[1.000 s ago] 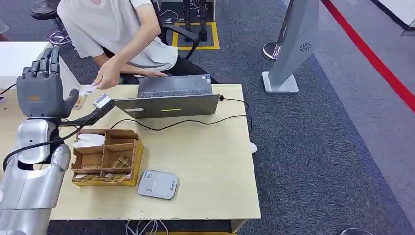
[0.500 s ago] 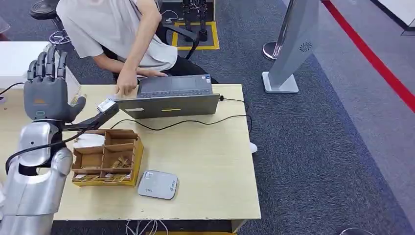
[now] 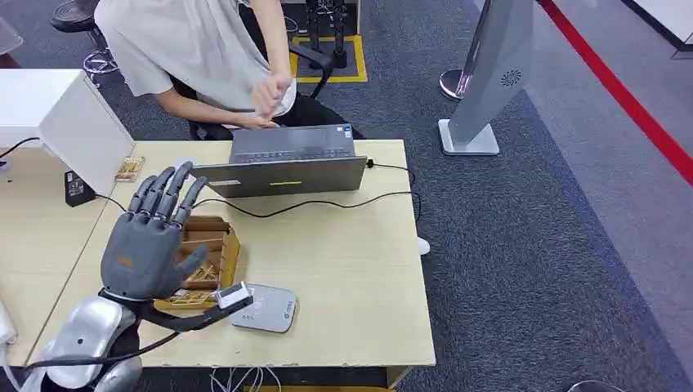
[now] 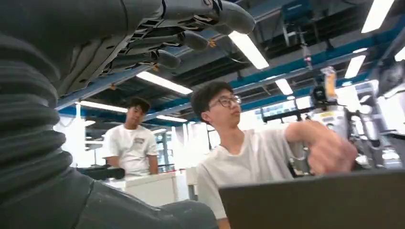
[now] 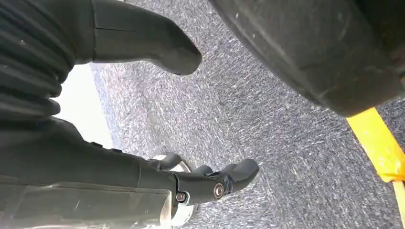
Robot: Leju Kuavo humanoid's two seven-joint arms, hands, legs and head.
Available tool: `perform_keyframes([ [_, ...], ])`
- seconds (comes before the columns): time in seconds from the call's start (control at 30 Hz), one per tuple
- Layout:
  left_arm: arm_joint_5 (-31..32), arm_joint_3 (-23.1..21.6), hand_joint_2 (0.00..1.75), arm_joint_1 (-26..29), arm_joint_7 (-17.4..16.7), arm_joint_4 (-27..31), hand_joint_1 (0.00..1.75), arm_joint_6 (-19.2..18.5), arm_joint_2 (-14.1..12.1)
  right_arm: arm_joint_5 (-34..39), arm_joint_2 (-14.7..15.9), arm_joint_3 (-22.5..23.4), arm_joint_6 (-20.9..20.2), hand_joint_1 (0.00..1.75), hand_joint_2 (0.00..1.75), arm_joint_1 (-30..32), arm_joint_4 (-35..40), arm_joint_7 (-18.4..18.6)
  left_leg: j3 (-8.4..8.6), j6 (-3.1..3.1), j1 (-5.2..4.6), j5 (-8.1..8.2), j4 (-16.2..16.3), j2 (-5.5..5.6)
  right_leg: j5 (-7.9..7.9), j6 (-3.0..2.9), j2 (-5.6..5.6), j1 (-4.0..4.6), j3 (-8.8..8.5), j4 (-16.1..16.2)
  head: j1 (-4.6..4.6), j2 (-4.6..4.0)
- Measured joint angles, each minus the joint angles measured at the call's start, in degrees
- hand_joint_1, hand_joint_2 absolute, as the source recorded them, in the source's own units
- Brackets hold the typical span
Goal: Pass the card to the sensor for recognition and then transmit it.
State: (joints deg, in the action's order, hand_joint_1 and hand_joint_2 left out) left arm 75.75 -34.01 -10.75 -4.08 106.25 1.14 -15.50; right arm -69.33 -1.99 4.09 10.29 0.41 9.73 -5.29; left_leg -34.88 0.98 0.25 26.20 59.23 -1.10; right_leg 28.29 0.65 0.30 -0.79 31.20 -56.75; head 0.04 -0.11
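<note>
Now the left hand (image 3: pixel 147 249) hovers over the brown cardboard compartment tray (image 3: pixel 219 263) on the pale wooden table (image 3: pixel 343 278), fingers spread apart and holding nothing. What lies in the tray's compartments is mostly hidden; small tan pieces show in one. Just beside the tray lies the flat grey card sensor (image 3: pixel 266 308). I cannot make out the card. The right hand (image 5: pixel 200 183) hangs above grey carpet, fingers loosely apart, empty. A person (image 3: pixel 196 49) sits behind the grey laptop (image 3: pixel 286 163).
</note>
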Motion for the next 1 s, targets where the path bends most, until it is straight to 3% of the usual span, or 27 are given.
perform_keyframes([
  [0.33, -1.24, -2.62, 1.75, 4.55, 1.22, 3.04, 0.00, 0.00, -4.04, 0.39, -0.09, 1.44, 0.00, 0.00, 1.75, 0.00, -0.02, 0.00, 0.00, -0.01, 0.00, -0.02, 0.00, 0.02, -0.01, 0.00, -0.03, -0.01, -0.01, -0.02, 0.00, 0.00],
  [0.9, -1.50, -2.69, 1.75, 5.09, 1.22, 3.56, 0.00, -0.06, -4.89, 0.41, -0.09, 1.73, 0.00, 0.00, 1.75, 0.01, -0.02, 0.00, 0.00, -0.01, 0.00, -0.02, 0.00, 0.03, -0.01, 0.00, -0.04, -0.01, -0.01, -0.02, 0.00, 0.00],
  [1.0, -3.15, -2.69, 1.75, 5.42, 1.87, 3.56, 0.00, -1.82, -5.13, 0.48, -0.09, 1.77, 0.00, 0.00, 1.75, 0.00, -0.04, 0.00, -0.01, -0.01, -0.01, -0.01, 0.00, 0.03, -0.01, 0.00, -0.03, -0.01, -0.02, -0.02, 0.00, 0.00],
])
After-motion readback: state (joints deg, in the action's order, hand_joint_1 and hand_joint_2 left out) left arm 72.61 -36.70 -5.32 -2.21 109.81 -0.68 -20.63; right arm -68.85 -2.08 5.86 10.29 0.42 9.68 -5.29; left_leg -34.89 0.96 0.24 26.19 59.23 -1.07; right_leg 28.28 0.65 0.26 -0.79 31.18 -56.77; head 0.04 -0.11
